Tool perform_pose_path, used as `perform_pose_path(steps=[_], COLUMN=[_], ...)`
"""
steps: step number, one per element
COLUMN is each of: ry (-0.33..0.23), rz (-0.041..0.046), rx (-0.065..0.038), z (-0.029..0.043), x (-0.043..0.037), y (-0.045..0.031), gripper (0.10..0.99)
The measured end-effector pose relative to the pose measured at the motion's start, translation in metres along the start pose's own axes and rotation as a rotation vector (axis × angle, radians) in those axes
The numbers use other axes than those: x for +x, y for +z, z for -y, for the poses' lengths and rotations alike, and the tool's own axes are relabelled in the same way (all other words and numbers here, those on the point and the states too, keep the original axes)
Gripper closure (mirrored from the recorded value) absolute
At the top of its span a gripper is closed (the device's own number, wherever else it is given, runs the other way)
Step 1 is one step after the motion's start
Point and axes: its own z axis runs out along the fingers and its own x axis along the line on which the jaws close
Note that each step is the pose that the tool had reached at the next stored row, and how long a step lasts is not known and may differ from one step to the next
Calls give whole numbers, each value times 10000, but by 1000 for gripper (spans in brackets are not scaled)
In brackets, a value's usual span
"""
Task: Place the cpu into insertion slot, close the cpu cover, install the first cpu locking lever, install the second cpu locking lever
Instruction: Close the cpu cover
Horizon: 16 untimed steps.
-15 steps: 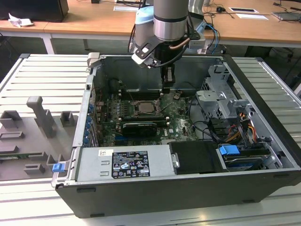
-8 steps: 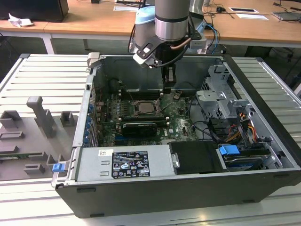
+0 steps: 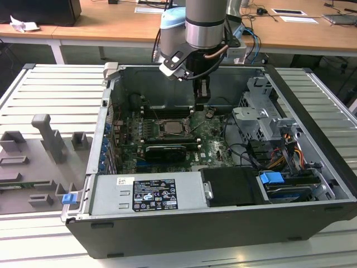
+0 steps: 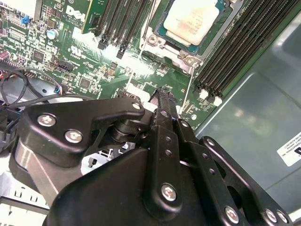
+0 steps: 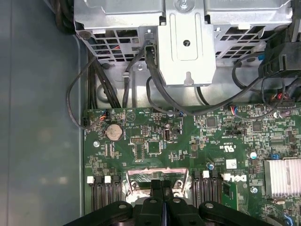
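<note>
So the cpu (image 4: 195, 19) is already sitting flat in the insertion slot (image 3: 173, 127), pale metal face up. From the second wrist view, the cpu cover (image 4: 171, 49) looks folded down around it, with the frame edge lying along the slot's rim. I'd call the first two steps done, going by how flat it all lies.

The claw (image 3: 202, 103) isn't over the slot. In the exterior view it hangs just off the slot's corner, toward the exterior view's right and the case's back wall, low over the green board. Its fingers (image 5: 157, 188) are pinched together into one narrow blade, and I can't see anything between them.

The bit that matters is a thin wire rod (image 4: 188, 92) that I take for a locking lever. It runs from the slot's near corner straight out toward the claw tip, with its long axis pointing away from the slot. The tip is right beside its free end. I honestly can't tell whether they're touching.

The memory slots (image 4: 235, 52) run along the slot's side, parallel to that edge and clear of the claw. The whole case (image 3: 223, 234) lies open on the slatted worktop (image 3: 44, 89).
</note>
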Motion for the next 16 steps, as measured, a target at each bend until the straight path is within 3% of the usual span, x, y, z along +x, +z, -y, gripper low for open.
perform_pose_path(steps=[16], ry=[0], rz=[-1], rx=[0], z=[-122], x=[5], y=[11], gripper=[980])
